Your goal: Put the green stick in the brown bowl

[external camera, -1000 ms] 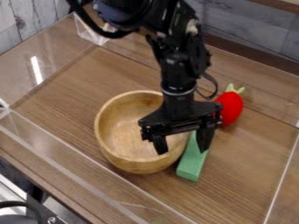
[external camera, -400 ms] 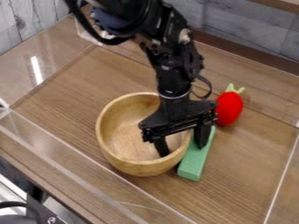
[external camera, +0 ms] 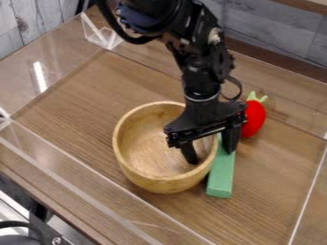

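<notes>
this is looking like a robot lab or test bench: a black robot arm (external camera: pixel 192 57) is working over a wood-grain counter (external camera: pixel 90 96) that clear plastic walls (external camera: pixel 32 67) are fencing in, with a grey plank-patterned wall (external camera: pixel 274 29) showing at twelve o'clock.

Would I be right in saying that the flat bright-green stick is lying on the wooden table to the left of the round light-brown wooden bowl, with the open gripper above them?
Not quite: the flat bright-green stick lies to the right of the round light-brown wooden bowl, against its outer wall, as the camera view shows. The rest holds: it is on the wooden table, and the open gripper hangs above them.
</notes>
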Tool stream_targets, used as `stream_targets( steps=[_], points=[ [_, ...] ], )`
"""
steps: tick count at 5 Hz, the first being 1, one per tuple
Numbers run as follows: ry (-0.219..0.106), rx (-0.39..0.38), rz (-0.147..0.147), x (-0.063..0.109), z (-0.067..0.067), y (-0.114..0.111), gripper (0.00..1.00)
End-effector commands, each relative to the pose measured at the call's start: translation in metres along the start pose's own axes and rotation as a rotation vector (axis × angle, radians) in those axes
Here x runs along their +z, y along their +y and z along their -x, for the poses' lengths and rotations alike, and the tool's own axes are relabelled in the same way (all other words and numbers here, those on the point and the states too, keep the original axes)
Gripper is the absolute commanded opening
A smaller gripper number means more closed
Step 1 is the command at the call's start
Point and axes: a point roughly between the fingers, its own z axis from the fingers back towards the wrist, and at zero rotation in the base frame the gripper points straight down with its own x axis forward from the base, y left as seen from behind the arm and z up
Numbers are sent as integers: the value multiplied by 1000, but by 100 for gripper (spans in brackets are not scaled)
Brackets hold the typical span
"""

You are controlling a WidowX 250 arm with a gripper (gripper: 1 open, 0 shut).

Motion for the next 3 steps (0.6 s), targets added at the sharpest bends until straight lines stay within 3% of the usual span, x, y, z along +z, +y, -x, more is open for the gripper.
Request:
stream_targets(
  steps=[1, 3],
  points=[
    [-7, -8, -17, -4, -14, 5, 100],
    [-32, 48, -26, -3, -45, 2, 100]
  ],
)
